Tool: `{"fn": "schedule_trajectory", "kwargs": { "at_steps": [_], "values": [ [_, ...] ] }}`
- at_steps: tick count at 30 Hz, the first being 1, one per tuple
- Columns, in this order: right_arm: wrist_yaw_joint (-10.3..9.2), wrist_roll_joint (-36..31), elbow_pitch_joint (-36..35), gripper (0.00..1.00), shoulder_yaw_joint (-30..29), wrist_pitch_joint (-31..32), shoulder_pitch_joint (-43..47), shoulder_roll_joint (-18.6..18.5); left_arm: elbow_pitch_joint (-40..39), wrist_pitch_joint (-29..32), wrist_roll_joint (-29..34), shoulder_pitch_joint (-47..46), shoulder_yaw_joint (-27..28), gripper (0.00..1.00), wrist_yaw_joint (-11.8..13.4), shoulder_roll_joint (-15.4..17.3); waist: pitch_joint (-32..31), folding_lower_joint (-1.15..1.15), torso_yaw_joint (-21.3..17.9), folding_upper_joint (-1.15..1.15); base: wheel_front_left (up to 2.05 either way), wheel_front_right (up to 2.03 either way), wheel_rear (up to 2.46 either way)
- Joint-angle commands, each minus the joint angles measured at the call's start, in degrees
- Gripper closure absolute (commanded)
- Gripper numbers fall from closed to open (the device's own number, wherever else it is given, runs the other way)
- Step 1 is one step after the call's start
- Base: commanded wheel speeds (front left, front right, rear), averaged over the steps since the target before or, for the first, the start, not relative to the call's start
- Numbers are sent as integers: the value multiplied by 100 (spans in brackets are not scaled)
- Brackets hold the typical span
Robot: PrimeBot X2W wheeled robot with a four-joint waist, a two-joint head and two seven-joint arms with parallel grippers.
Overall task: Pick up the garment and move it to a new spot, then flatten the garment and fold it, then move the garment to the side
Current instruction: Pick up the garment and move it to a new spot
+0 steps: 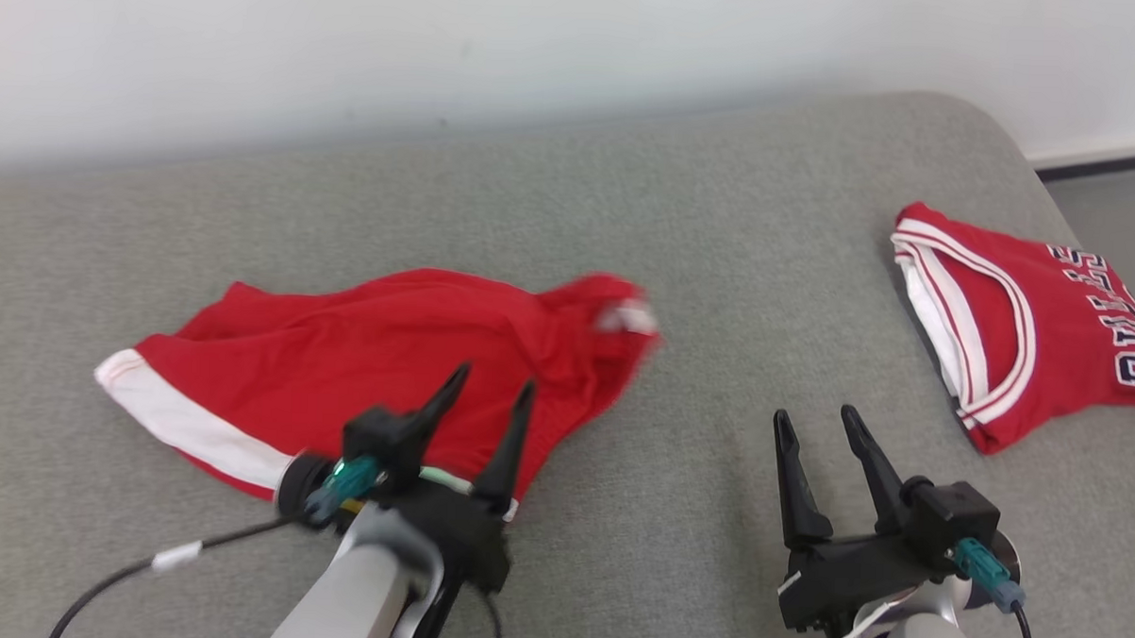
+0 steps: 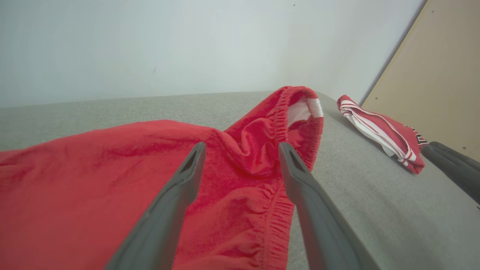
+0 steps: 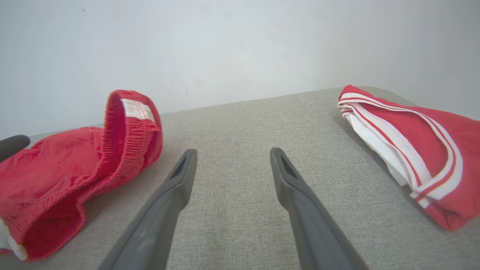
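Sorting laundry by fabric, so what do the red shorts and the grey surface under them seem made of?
Red shorts: probably thin synthetic knit, matte; it slumps in soft wrinkles, with a gathered elastic waistband. Grey surface: likely woven upholstery cloth, matte, with a flecked, grainy weave.

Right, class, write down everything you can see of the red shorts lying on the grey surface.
The red shorts are thin, slightly shiny cloth, lying rumpled, unfolded, on the grey padded surface, left of the robot. A white band runs down one side. The gathered elastic waistband arches up, showing a white side stripe crossing it. The open left hand is over them, holding nothing; contact unclear.
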Motion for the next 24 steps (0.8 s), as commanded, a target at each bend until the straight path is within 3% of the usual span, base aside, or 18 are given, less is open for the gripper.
{"fn": "schedule_trajectory", "kwargs": {
  "at_steps": [1, 10, 15, 24],
  "values": [
    [-18, -15, 24, 0, -17, 4, 106, 10, 4, -14, 68, 201, 114, 0, 0, 39, -199, 0, 200, 0, 0, 0, 0],
    [-18, -14, 54, 0, -82, 4, 316, 10, -473, -15, 516, 1402, 1242, 0, 55, 273, -549, 0, 500, 0, 0, 0, 0],
    [-18, -58, 31, 0, -90, 4, 473, 10, -1279, -14, 1047, 2209, 2178, 0, 226, 416, -716, 0, 574, 0, 0, 0, 0],
    [-18, -137, 12, 0, 53, 4, 662, 8, -2092, -14, 1579, 3326, 3386, 0, 308, 181, -849, 0, 562, 0, 0, 0, 0]
  ]
}}
